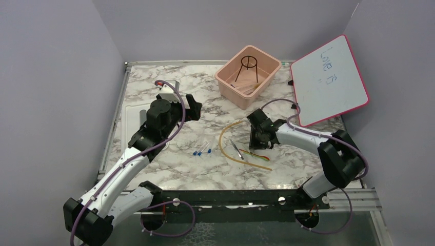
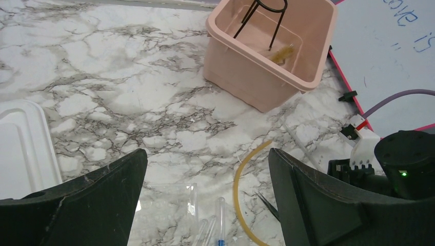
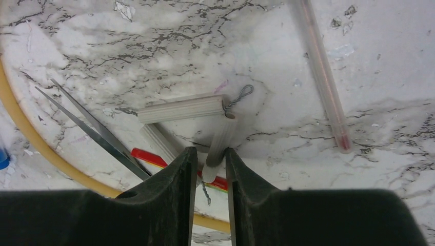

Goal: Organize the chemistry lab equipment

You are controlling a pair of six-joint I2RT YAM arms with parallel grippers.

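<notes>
My right gripper (image 1: 258,139) is low over the table and closing on one leg of a white ribbed triangle strung on wire (image 3: 179,108). Metal tweezers (image 3: 87,123), a red strip (image 3: 143,156) and the tan rubber tube (image 3: 31,138) lie beside it, and a thin glass rod with a red tip (image 3: 323,66) lies to its right. My left gripper (image 2: 208,156) is open and empty above small blue-tipped tubes (image 2: 220,220) and a clear plastic piece (image 2: 154,205). The black wire tripod (image 1: 250,62) stands in the pink bin (image 1: 228,82).
The pink-framed whiteboard (image 1: 331,79) leans at the back right. The white lid (image 2: 20,148) lies flat at the table's left. In the top view, the tan tube (image 1: 224,141) curves between the two grippers, with the tweezers (image 1: 237,149) beside it.
</notes>
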